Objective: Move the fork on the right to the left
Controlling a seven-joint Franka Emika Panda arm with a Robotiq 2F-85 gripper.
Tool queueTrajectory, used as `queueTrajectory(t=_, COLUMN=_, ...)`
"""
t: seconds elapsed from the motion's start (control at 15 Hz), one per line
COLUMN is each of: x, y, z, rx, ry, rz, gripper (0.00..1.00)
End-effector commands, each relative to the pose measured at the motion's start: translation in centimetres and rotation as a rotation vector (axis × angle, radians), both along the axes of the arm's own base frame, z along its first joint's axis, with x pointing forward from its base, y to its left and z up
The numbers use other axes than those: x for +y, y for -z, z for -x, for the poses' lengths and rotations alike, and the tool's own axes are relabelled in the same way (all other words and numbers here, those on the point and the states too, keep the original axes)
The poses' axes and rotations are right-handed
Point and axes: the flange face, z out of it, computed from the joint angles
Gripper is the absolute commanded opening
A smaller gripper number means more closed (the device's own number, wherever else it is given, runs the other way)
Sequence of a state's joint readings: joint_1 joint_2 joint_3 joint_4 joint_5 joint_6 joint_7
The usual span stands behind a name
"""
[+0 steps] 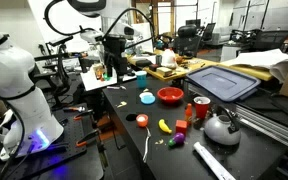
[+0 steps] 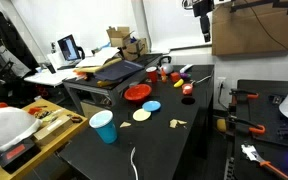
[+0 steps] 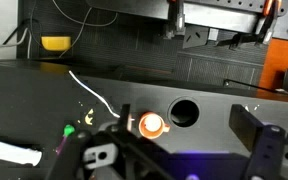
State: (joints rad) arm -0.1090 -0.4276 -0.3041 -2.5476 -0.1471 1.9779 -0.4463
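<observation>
1. Plainly, in the wrist view the tool (image 3: 184, 142) stands wide open. Its 2 fingers (image 3: 267, 148) are well apart, with nothing between them and nothing touched, above the black tabletop (image 3: 24, 100).
2. The fork (image 3: 92, 93), thin and white, lies flat on the tabletop, to the left of the tool and farther off, well apart from it. Just right of the fork's near end sits a small orange round object (image 3: 151, 123), and a dark round thing (image 3: 184, 112) is beside that.
3. In an exterior view the fork (image 1: 149, 148) lies close to the near edge of the tabletop with bare surface on its left side. A yellow banana (image 1: 164, 125) is just beyond it and a white tube (image 1: 214, 160) lies to its right. Farther back stand a red bowl (image 1: 170, 95) and a kettle (image 1: 221, 127).
4. In an exterior view the fork (image 2: 134, 164) again lies by the near edge with open black surface around it. A blue cup (image 2: 103, 126) stands to its left and farther off.
5. Benches with monitors, boxes and cables crowd the room around the tabletop.
</observation>
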Motion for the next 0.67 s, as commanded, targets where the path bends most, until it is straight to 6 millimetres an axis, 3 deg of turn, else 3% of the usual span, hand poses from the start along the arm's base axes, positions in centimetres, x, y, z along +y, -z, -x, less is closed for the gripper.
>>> queueTrajectory(t=0.0, x=0.0, y=-0.1, z=0.0, rx=0.001, ry=0.000, rz=0.000, gripper=1.00)
queueTrajectory(t=0.27, x=-0.5, y=0.6, z=-0.8, rx=-0.009, ry=-0.014, rz=0.022, gripper=1.00)
queueTrajectory(t=0.6, x=-3.5, y=3.0, z=-2.7, rx=-0.036, ry=-0.066, rz=0.054, gripper=1.00)
